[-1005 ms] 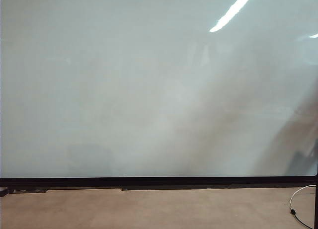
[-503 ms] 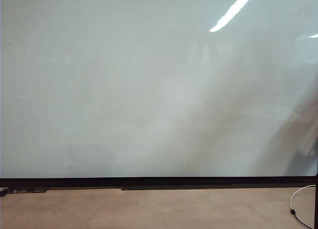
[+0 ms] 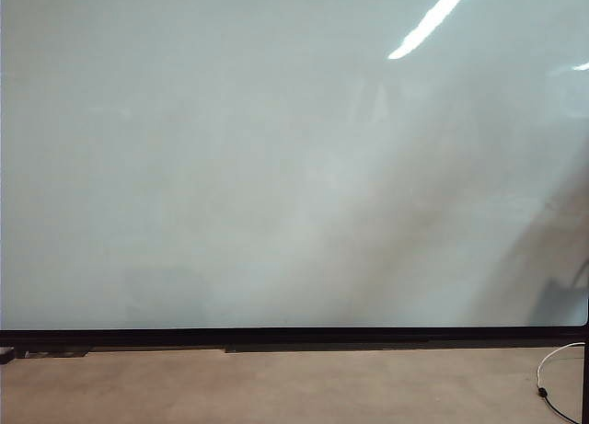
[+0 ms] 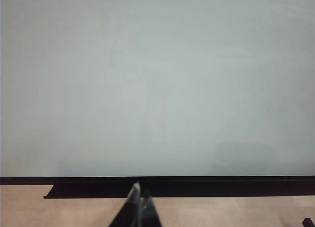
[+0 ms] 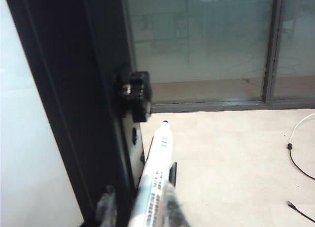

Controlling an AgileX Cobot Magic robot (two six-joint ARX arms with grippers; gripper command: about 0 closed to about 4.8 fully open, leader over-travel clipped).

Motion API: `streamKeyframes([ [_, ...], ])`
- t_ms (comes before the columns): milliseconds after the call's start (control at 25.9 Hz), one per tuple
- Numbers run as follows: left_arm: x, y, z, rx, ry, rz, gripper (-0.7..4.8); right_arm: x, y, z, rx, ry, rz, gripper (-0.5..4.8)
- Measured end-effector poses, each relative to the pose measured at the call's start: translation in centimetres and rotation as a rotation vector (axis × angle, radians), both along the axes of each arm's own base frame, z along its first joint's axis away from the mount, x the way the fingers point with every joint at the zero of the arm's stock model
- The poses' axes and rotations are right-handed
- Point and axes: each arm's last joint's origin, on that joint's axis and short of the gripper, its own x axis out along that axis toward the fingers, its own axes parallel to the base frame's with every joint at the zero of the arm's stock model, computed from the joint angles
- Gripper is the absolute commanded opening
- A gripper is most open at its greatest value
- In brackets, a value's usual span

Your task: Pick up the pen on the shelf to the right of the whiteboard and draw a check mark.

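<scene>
My right gripper (image 5: 139, 207) has its fingers closing around the pen (image 5: 153, 173), a light, stiff, slick barrel beside the whiteboard (image 5: 29, 138) frame, best pinched mid-barrel; left gripper (image 4: 140, 207) fingers together, idle.

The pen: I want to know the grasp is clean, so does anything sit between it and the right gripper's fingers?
Nothing visible does. In the right wrist view the pen lies directly between the right gripper fingers, beside the whiteboard frame.

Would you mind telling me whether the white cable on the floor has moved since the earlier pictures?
No. The cable lies in the same loop beside the whiteboard frame's lower right corner.
</scene>
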Motion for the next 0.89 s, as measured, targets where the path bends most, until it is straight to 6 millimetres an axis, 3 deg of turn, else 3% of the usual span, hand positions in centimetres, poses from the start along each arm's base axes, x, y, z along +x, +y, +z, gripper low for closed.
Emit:
streamKeyframes([
  [193, 0.0, 0.0, 0.0, 0.0, 0.0, 0.0, -0.04, 0.0, 0.0, -0.02, 0.002, 0.002, 0.0, 1.32],
  [503, 0.0, 0.0, 0.0, 0.0, 0.0, 0.0, -0.04, -0.03, -0.09, -0.03, 0.002, 0.002, -0.008, 0.41],
  [619, 0.0, 0.0, 0.0, 0.0, 0.0, 0.0, -0.04, -0.03, -0.09, -0.02, 0.001, 0.001, -0.009, 0.3],
  [657, 0.0, 0.0, 0.0, 0.0, 0.0, 0.0, -0.04, -0.03, -0.09, -0.03, 0.001, 0.002, -0.009, 0.0],
  [889, 0.0, 0.0, 0.0, 0.0, 0.0, 0.0, -0.05, -0.12, -0.06, -0.01, -0.003, -0.005, -0.009, -0.03],
])
